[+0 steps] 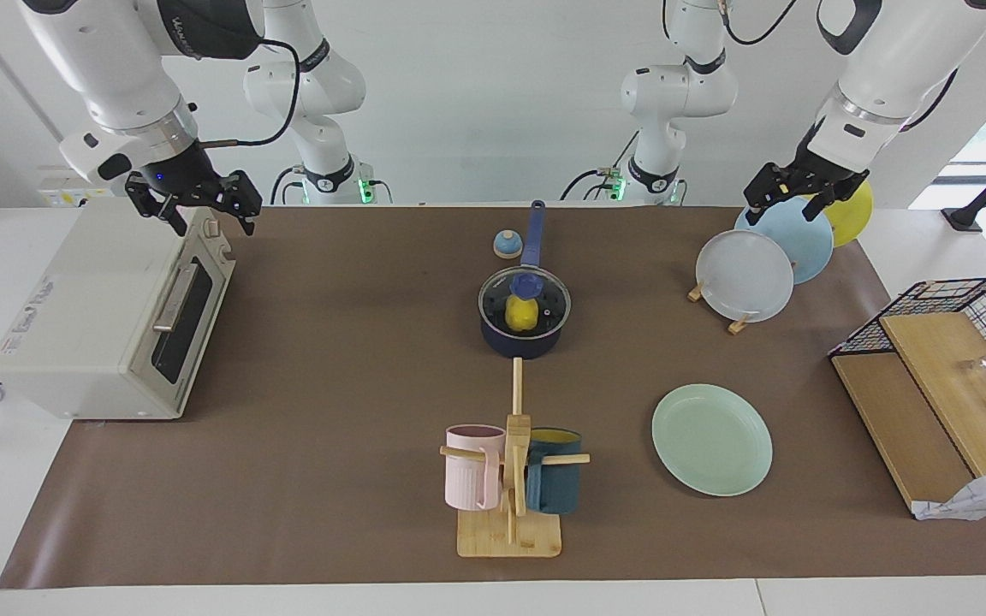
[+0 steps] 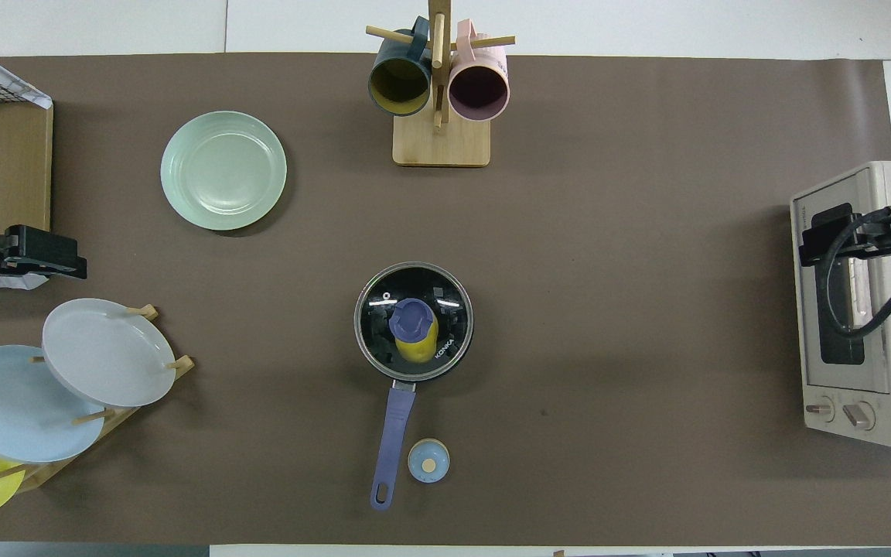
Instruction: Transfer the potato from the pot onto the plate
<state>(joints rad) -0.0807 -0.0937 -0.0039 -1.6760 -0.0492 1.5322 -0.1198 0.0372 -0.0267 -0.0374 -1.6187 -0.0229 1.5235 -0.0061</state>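
Tabletop: potato (image 1: 522,314) potted, clear of claws.

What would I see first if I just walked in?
Probably the bright yellow potato under the glass lid of the blue pot mid-table. Next, the mint-green plate, farther from the robots toward the left arm's end, and the mug tree with pink and teal mugs.

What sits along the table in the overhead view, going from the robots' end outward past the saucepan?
Small blue dome timer → dark navy saucepan with glass lid, yellow potato inside → wooden mug rack.
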